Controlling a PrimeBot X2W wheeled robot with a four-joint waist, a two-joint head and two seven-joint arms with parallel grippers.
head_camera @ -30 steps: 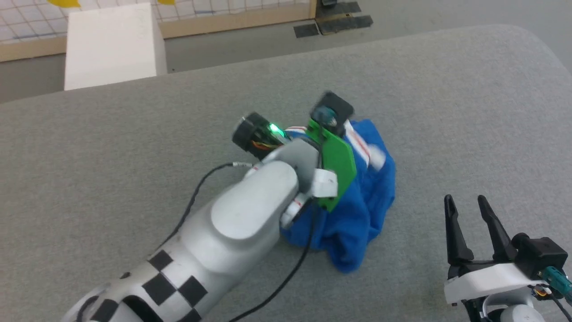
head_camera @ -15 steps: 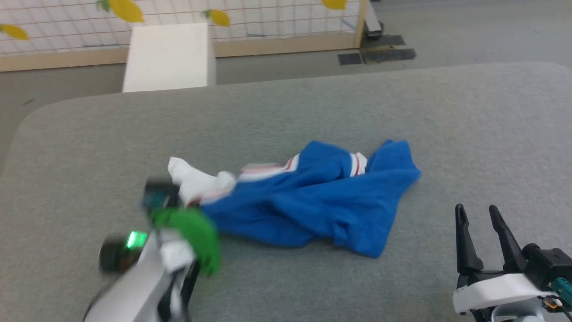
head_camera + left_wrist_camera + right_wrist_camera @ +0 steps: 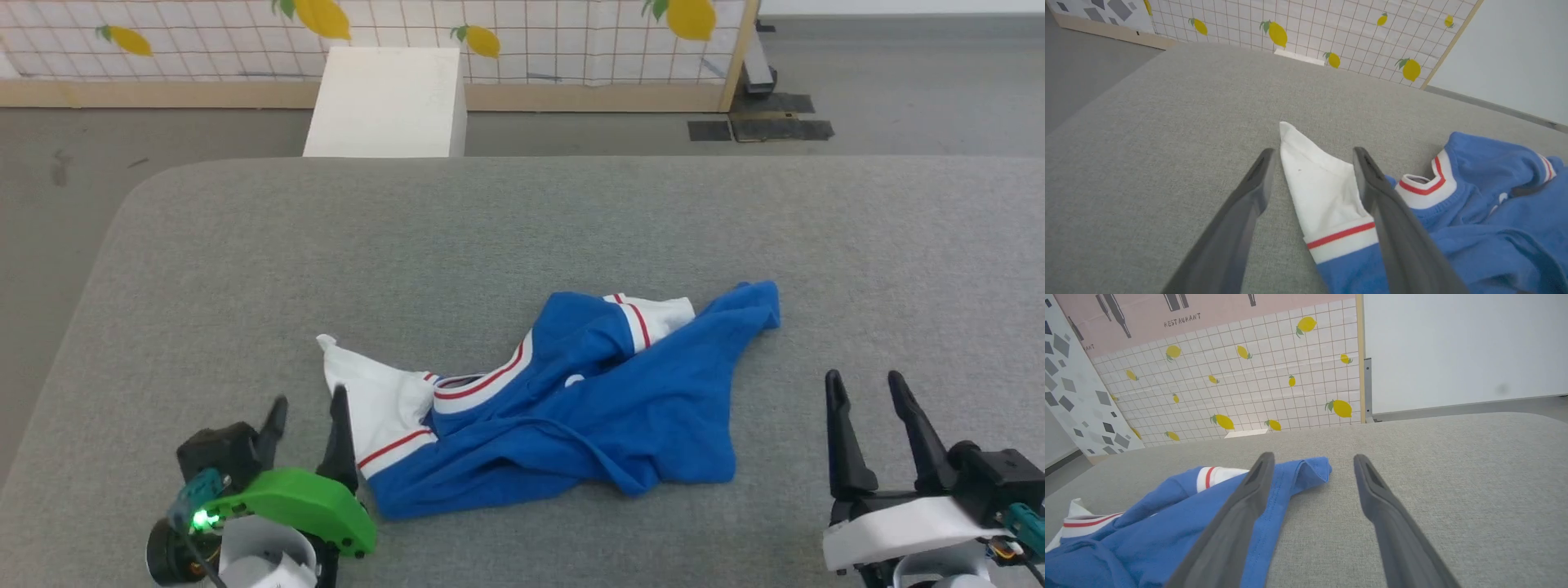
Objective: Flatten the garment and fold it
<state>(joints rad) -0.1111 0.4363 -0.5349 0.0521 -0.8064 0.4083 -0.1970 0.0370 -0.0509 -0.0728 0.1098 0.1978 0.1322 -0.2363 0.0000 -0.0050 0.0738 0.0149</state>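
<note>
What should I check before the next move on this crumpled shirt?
1. Left gripper open, holding nothing: ok.
2. Right gripper open, holding nothing: ok.
3. Shirt wholly on the table: ok.
4. Shirt flat: not ok, bunched and creased.
5. White sleeve near enough for the left gripper: ok, it lies right beside that gripper.
6. Hem corners located: cannot tell, folds hide them.
</note>
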